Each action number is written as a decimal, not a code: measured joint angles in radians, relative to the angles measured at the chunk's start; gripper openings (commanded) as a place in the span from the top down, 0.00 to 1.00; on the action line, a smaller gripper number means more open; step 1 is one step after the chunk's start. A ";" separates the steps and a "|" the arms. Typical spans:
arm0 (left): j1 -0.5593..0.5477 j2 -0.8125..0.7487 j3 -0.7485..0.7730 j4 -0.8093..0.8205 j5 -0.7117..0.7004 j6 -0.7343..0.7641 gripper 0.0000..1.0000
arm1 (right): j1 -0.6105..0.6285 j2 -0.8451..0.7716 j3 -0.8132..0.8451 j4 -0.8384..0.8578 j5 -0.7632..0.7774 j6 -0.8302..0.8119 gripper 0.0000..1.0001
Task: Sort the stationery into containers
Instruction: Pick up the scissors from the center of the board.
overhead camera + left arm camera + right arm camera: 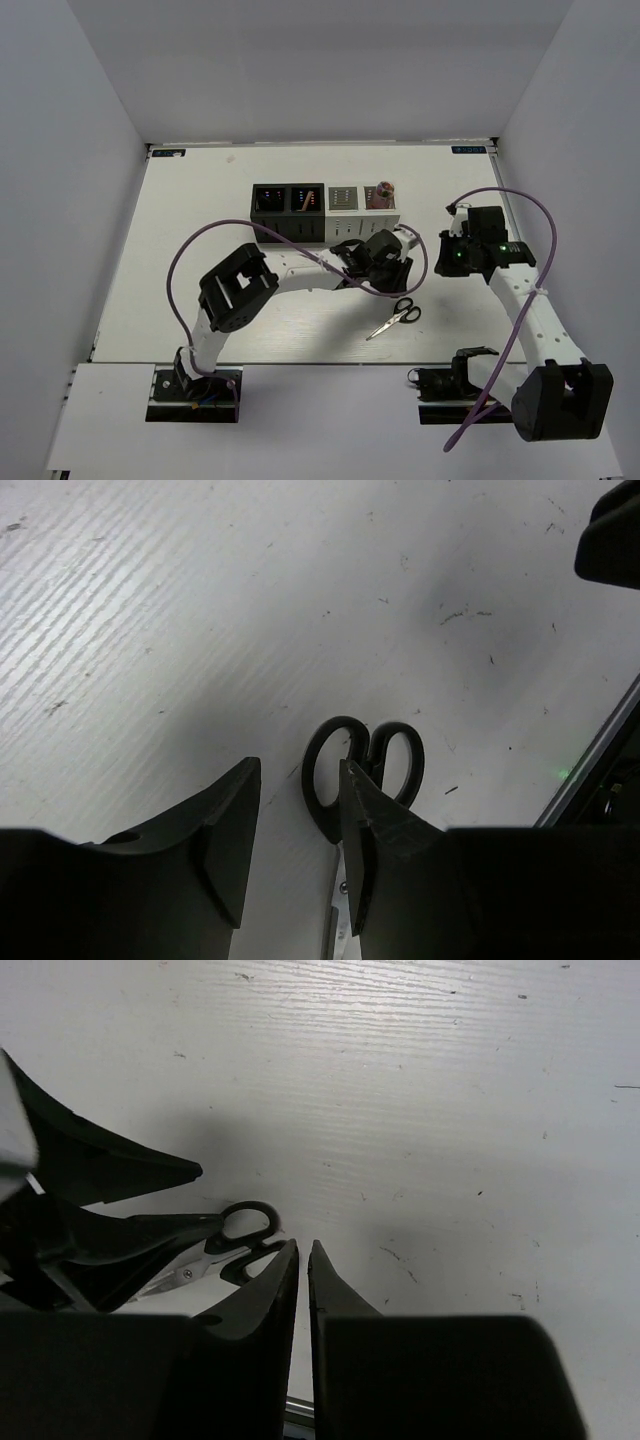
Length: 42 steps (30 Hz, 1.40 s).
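**Q:** Where do the scissors (395, 320) lie?
**A:** Flat on the table (200, 200), between the two arms, handles toward the far right and blades toward the near left. They sit nearer the bases than the row of containers (307, 200), and well apart from it.

**Q:** What stands between them and that row?
**A:** The left gripper (300, 780), which hangs just beyond the handles. Its jaws are parted and empty. In the left wrist view, one finger (375, 850) covers part of the handle loops. The purple cable (290, 245) of the left arm (240, 290) crosses in front of the black boxes.

**Q:** And the right gripper (304, 1250)?
**A:** Its jaws are closed to a narrow slit and hold nothing. It hangs right of the scissors.

**Q:** What do the containers hold?
**A:** The rightmost container (380, 208) holds pink items (383, 187). What the others hold cannot be told.
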<state>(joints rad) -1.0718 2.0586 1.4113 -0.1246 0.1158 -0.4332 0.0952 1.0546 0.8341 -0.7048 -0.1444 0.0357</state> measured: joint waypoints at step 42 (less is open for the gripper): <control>-0.120 0.050 -0.011 -0.029 -0.367 0.099 0.76 | -0.055 -0.085 -0.016 0.000 -0.105 0.010 0.88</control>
<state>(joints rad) -1.1915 2.1090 1.4006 -0.1539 -0.2516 -0.3340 0.0406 0.9691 0.8185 -0.7044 -0.2497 0.0456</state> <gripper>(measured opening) 0.258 0.123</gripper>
